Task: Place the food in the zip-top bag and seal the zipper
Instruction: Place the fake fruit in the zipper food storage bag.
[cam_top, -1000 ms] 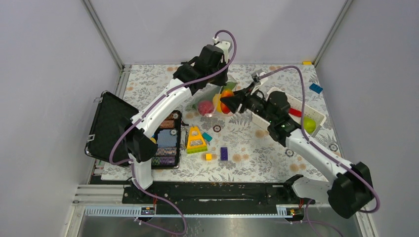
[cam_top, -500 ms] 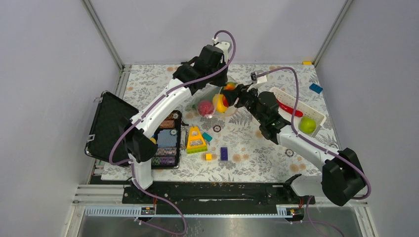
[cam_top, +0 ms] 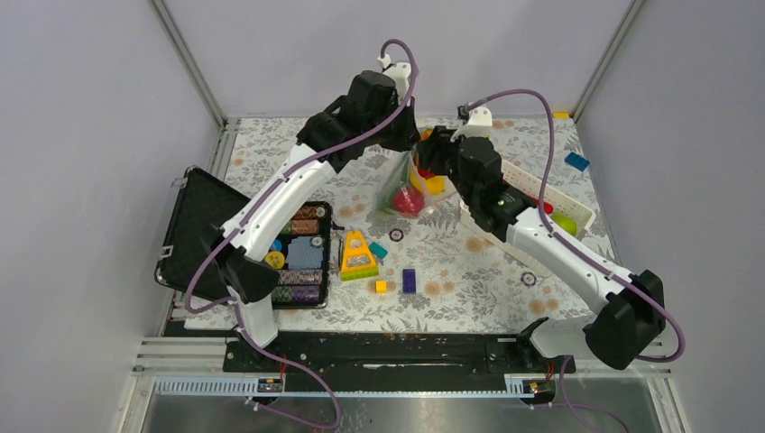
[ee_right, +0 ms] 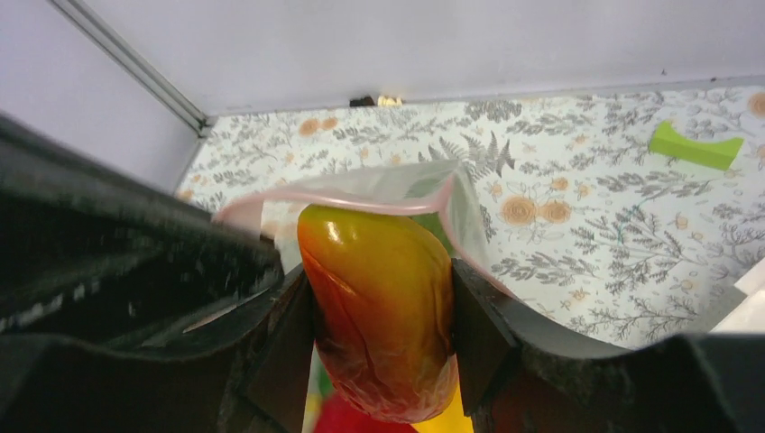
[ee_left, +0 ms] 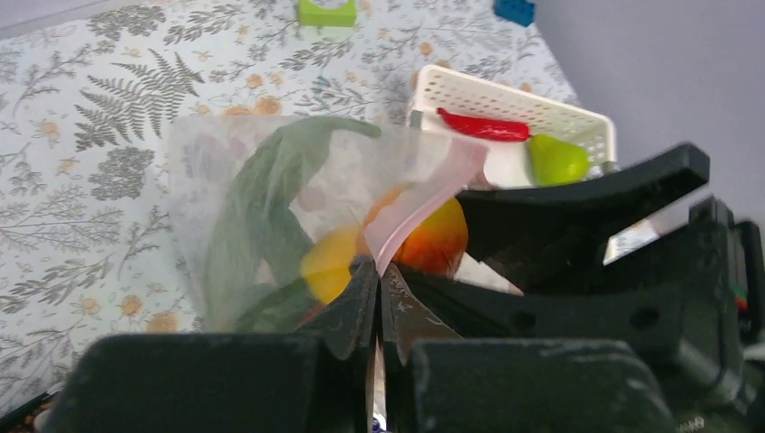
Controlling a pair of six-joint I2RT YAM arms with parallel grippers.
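Since a second ago, the right arm had shifted a little over the floral worktop point(cam_top: 469, 271) while the left kept the clear floppy plastic bag point(ee_left: 271, 207) held up off it. The left gripper point(ee_left: 377, 271) was pinched together on the bag's thin pink zipper strip point(ee_left: 424, 203). The right gripper point(ee_right: 379, 343) was clamped on a red-orange toy mango point(ee_right: 374, 271) at the mouth. Released off-line, it could catch the rim, fall outside, or tug the strip free.

Floral desk point(cam_top: 478, 275): open black case point(cam_top: 194, 230) at left, yellow triangular toy point(cam_top: 358, 255) and purple brick point(cam_top: 409, 280) centre, white slotted basket point(cam_top: 582, 206) at right, blue brick point(cam_top: 576, 161) upper right.
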